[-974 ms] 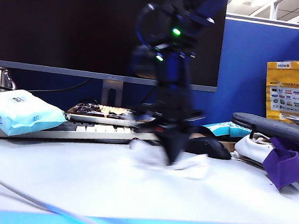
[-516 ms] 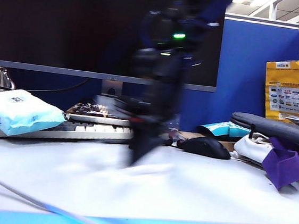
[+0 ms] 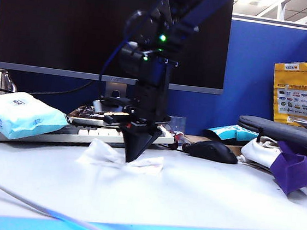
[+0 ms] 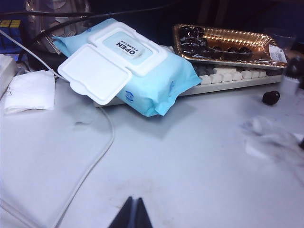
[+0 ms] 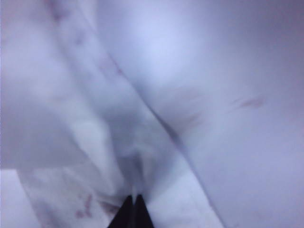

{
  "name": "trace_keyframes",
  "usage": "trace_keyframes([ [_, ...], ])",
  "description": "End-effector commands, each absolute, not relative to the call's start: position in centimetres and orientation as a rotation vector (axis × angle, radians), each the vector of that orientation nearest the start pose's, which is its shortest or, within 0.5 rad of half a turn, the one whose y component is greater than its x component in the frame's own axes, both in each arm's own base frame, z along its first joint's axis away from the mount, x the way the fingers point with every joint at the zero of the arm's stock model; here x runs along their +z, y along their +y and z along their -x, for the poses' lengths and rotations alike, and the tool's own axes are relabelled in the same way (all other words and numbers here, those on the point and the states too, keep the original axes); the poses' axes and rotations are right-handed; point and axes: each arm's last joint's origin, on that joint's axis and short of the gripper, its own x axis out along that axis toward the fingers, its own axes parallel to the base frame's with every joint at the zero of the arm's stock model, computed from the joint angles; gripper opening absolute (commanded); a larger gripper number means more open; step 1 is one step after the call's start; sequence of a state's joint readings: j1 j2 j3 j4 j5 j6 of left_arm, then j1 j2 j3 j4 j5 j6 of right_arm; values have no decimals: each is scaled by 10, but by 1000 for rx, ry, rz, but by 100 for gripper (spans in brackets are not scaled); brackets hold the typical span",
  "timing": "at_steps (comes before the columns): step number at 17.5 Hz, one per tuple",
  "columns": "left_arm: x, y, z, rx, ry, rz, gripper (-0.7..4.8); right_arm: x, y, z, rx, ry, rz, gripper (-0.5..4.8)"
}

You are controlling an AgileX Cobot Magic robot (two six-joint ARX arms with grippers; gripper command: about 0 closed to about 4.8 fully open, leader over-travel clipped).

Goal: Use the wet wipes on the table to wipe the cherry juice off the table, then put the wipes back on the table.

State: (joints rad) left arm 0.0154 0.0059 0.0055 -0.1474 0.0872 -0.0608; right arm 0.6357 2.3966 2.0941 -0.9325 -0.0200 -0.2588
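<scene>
White wrinkly tissue-sheet wet wipes lie mid-table, well back from the blue front edge of the pale grey-white table, with the right gripper pressing down, tips pinched together on them. Its wrist cam catches reddish stains on the sheet. Only the left wrist view shows the left gripper, tips together holding nothing, near the puffy light-blue wipes packet.

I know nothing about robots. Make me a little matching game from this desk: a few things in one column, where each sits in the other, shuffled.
Things:
1. wet wipes
2. blue packet
3. mouse
4. right gripper

Places:
A. leaning on the keyboard's left end
B. shut, tip down on the white sheet
C. right of the keyboard
D. crumpled on the table under the arm

Pairs: 1-D, 2-A, 3-C, 4-B
</scene>
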Motion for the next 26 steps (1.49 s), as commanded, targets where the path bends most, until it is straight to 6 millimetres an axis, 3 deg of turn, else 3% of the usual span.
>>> trace_keyframes([
  [1,150,-1,-96,-70,159,68,-3,171,308,-402,935,1168,464,-1],
  [4,150,-1,-96,-70,159,68,-3,177,327,-383,1225,1180,371,-1],
  [5,150,-1,-96,-70,159,68,-4,177,333,-377,1224,1175,416,-1],
  [9,150,-1,-96,-70,159,68,-3,160,332,-386,887,1155,673,-1],
  [11,150,-1,-96,-70,159,68,-4,143,308,-409,622,1186,724,-1],
  [14,150,-1,-96,-70,159,68,-4,137,280,-430,448,1213,622,-1],
  [16,150,-1,-96,-70,159,68,-3,144,276,-428,649,1295,498,-1],
  [18,150,-1,-96,-70,159,68,-4,150,286,-415,861,1360,415,-1],
  [21,150,-1,-96,-70,159,68,-3,155,311,-379,1057,1473,473,-1],
  [24,150,-1,-96,-70,159,68,-4,154,327,-370,910,1409,671,-1],
  [26,150,-1,-96,-70,159,68,-3,151,318,-386,693,1339,718,-1],
])
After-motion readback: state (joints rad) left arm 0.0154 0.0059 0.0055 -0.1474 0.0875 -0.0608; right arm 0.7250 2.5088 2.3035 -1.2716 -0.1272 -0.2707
